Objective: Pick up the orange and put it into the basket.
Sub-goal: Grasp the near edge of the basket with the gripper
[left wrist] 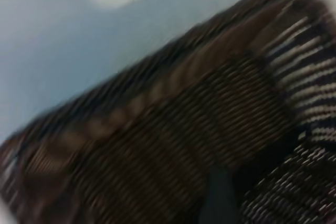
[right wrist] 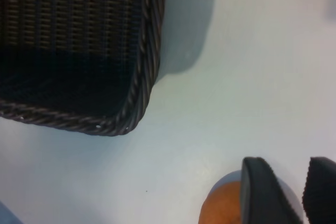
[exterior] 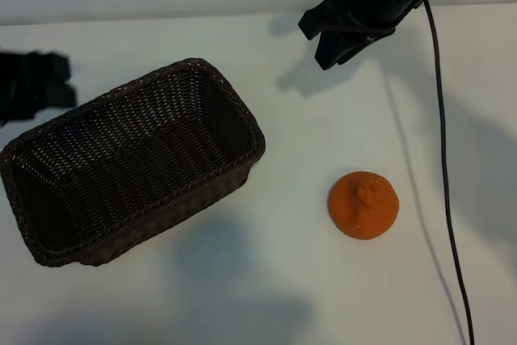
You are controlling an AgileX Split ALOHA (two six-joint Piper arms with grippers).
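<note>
Orange [exterior: 364, 205] on bench [exterior: 283, 280] beside basket [exterior: 129, 163] | we see right gripper [exterior: 339, 42] beyond orange, jaws part-spread, empty | left gripper [exterior: 32, 86] at basket's far end, jaws unclear

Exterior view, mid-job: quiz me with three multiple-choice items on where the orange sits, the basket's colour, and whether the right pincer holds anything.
1. Where is the orange?
A. Inside the basket
B. On the table, apart from the basket
C. Between the right pincer's fingers

2. What colour is the basket?
A. Dark brown
B. White
C. Bright green

3. What is the state of the right pincer?
A. Shut on the orange
B. Shut on the basket's rim
C. Holding nothing, above the table

Answers:
1. B: the orange lies on the white table with bare surface between it and the basket.
2. A: the woven wicker is dark brown in every view.
3. C: the exterior view shows the pincer near the top edge, well away from the orange, with nothing between its fingers.
</note>
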